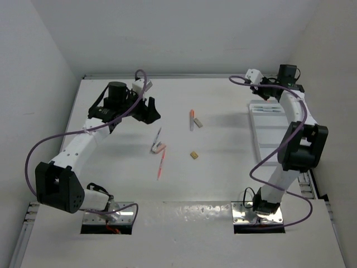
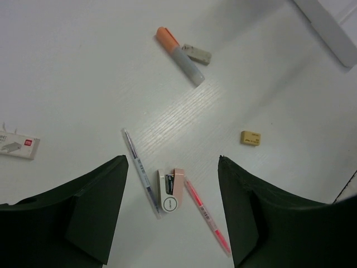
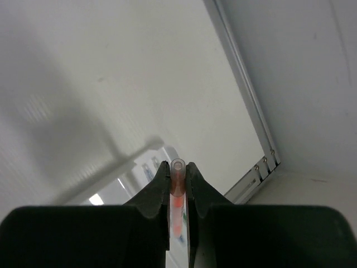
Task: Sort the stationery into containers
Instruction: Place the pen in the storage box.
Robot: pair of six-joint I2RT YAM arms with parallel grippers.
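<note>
My left gripper (image 1: 149,109) is open and empty above the loose stationery, as the left wrist view (image 2: 172,159) also shows. Below it lie a purple-grey pen (image 2: 140,172), a pink-and-white block (image 2: 170,190) and an orange-red pen (image 2: 206,215). Farther off are an orange-capped marker (image 2: 179,56), a grey block (image 2: 197,53) and a tan block (image 2: 251,138). My right gripper (image 3: 177,168) is shut on an orange-red pen (image 3: 177,177) held upright over the far end of the white tray (image 1: 268,131). The tray holds a pale green pen (image 1: 265,110).
A small white box (image 2: 18,146) with a red label lies on the table left of the left gripper. The white walls stand close behind and beside the table. The tray corner (image 2: 326,28) shows at the top right of the left wrist view.
</note>
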